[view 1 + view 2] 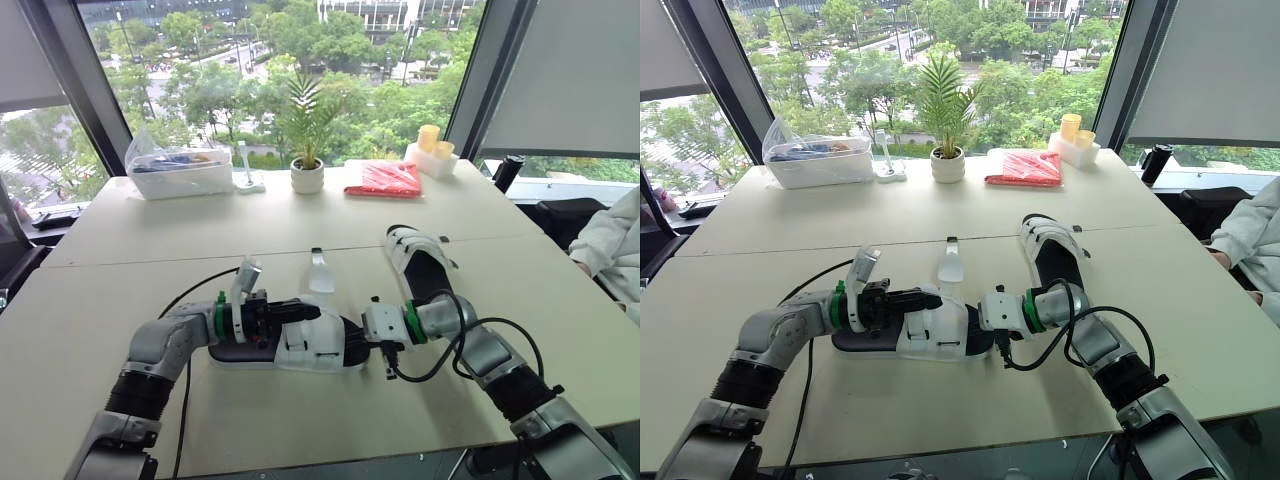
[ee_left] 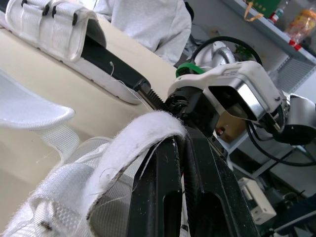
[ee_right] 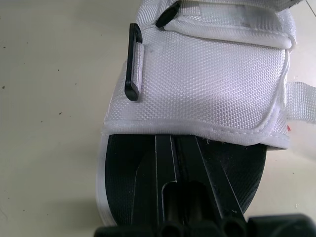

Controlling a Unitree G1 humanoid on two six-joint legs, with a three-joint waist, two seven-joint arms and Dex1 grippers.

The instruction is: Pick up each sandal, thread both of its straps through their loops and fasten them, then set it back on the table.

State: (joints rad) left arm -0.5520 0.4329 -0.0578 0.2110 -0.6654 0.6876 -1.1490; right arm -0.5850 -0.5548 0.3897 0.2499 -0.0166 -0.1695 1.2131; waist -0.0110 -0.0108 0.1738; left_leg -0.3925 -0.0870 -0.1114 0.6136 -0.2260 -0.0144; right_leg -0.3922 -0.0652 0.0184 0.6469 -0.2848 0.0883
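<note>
Nearest, white woven-fabric sandal with black sole lies on the beige surface, long axis left to right between both arms: jaws of the left arm pinch its fuzzy white strap from the left end, while jaws of the right arm, pressed together, rest on the footbed opposite.

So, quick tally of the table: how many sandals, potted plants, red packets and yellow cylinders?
Sandals: 2, near sandal and far sandal
Potted plants: 1
Red packets: 1
Yellow cylinders: 2
Total: 6
</note>
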